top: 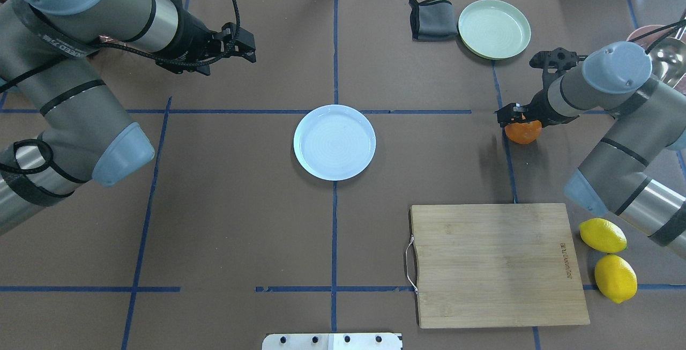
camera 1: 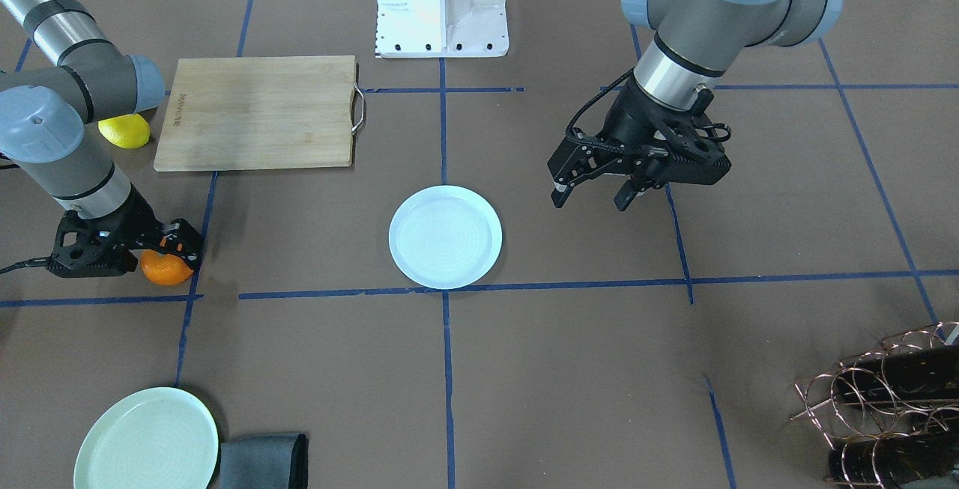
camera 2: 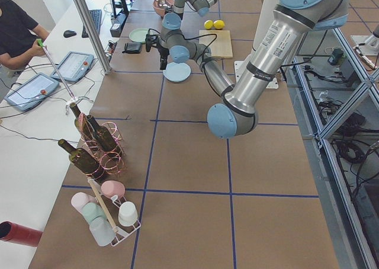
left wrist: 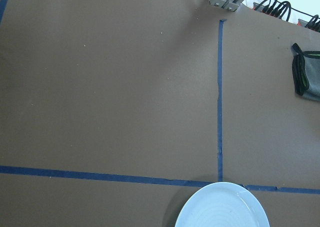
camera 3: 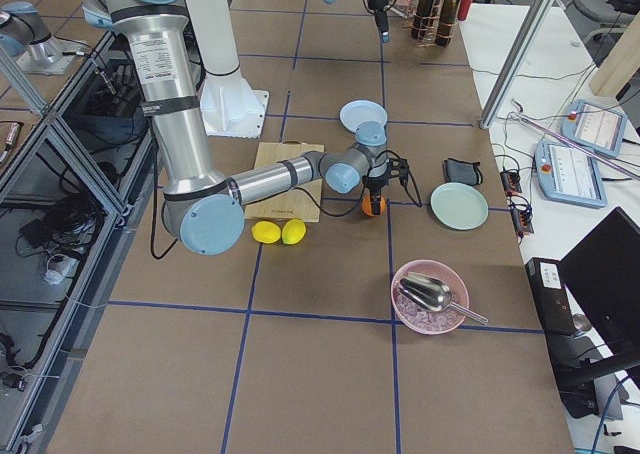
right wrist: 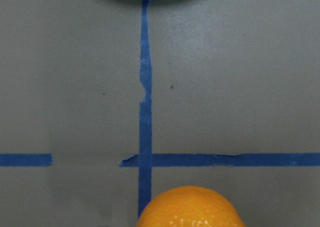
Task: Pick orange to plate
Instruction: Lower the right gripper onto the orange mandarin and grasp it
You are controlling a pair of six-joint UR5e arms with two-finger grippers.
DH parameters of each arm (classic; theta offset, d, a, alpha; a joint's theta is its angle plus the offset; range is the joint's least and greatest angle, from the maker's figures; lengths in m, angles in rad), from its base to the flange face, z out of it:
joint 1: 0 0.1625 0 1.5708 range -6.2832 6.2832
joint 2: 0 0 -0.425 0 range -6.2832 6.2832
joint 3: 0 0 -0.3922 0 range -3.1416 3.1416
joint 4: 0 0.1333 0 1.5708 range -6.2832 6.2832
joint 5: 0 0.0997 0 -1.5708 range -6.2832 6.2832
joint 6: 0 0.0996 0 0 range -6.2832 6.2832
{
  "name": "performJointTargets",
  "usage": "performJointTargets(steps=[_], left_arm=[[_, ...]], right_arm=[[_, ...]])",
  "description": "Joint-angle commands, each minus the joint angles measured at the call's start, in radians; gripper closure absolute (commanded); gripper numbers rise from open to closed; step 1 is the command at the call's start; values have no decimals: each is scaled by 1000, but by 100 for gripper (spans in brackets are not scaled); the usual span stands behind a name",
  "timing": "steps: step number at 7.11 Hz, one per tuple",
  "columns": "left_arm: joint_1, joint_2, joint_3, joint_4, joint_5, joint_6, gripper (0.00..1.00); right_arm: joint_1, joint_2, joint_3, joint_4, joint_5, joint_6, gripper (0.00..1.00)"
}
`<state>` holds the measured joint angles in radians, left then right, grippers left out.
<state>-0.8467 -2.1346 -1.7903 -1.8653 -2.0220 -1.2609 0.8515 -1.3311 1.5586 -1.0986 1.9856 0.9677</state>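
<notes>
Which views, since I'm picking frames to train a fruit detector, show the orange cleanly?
Right wrist-mounted: the orange is sharp with small glints, but the bottom edge cuts it off. Overhead exterior: crisp and evenly lit, though partly hidden by the right gripper. Exterior front-facing: likewise about half covered by that gripper. Exterior right: small but recognisable. Exterior left: too small to tell.

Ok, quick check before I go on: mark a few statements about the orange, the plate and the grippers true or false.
1. The orange lies on the plate. False: it is at the right gripper, well apart from the plate.
2. The left gripper is open and holds nothing. True.
3. Both lemons rest on the cutting board. False: they lie beside it, off its edge.
4. The plate is empty. True.
</notes>
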Motion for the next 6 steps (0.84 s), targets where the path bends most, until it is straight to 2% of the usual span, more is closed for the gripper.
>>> performJointTargets(steps=[1,2,3,4,6], left_arm=[[0,4,-8,-2,0,0,0],[0,4,-8,-2,0,0,0],[0,4,-8,-2,0,0,0],[0,5,-14,-2,0,0,0],[0,15,-20,-2,0,0,0]], right_arm=[[-6,-3,6,-3,1,17,25],[-6,-5,17,-3,-2,40,83],[-6,-5,27,-1,-16,98,100],[-6,-3,50,2,-45,170,100],[-9,16,177,-12,-39,187,100]])
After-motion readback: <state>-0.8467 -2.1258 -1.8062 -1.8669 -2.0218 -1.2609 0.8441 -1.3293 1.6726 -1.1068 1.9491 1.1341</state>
